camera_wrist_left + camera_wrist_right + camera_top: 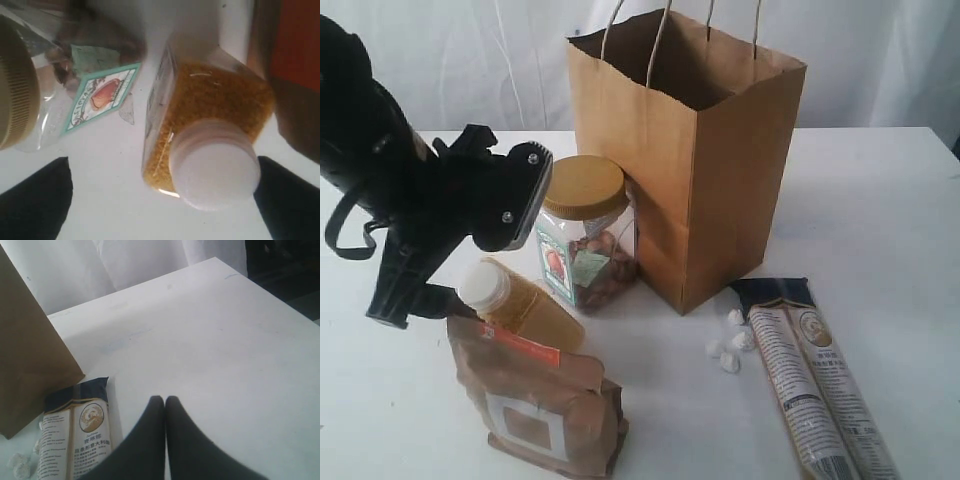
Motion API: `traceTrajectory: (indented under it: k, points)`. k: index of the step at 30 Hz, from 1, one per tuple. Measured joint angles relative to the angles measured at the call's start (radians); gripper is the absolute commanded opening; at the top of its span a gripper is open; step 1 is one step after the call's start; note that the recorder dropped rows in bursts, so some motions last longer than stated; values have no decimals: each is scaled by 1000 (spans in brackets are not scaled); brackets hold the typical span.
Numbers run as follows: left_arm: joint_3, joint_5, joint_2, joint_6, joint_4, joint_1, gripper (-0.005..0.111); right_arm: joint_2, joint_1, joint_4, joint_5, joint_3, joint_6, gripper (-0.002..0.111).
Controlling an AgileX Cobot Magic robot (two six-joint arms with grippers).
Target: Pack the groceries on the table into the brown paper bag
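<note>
The left pincer (163, 202) hung jaws apart astride the yellow-grain bottle (210, 100), apparently lined up to grasp it; the right pincer (165, 410), pressed together, sat idle.

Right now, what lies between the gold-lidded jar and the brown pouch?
The yellow-grain bottle sits between the gold-lidded jar and the brown pouch, seen plainly in the exterior view.

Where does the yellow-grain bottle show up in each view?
Exterior: yellow-grain bottle at lower left, between gold-lidded jar and brown pouch.
Left wrist: yellow-grain bottle beside the gold-lidded jar, white cap toward camera.
Right wrist: not in it.
Shared landmark: the gold-lidded jar, exterior and left wrist.
</note>
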Motion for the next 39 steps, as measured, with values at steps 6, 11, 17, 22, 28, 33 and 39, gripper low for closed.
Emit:
traceTrajectory:
  k: [6, 11, 17, 22, 28, 33, 39]
  points:
    - [0, -12, 23, 2, -14, 0, 96, 0, 0, 0, 0, 0, 0, 0]
    - [0, -12, 27, 4, -16, 0, 96, 0, 0, 0, 0, 0, 0, 0]
    - [55, -31, 27, 38, -25, 0, 96, 0, 0, 0, 0, 0, 0, 0]
    - [126, -119, 27, 126, -32, 1, 95, 0, 0, 0, 0, 0, 0, 0]
    - [190, -382, 27, 172, -35, 2, 73, 0, 0, 0, 0, 0, 0, 0]
    - [200, -440, 27, 177, -35, 2, 40, 0, 0, 0, 0, 0, 0, 0]
    - [200, -441, 27, 177, -35, 2, 39, 0, 0, 0, 0, 0, 0, 0]
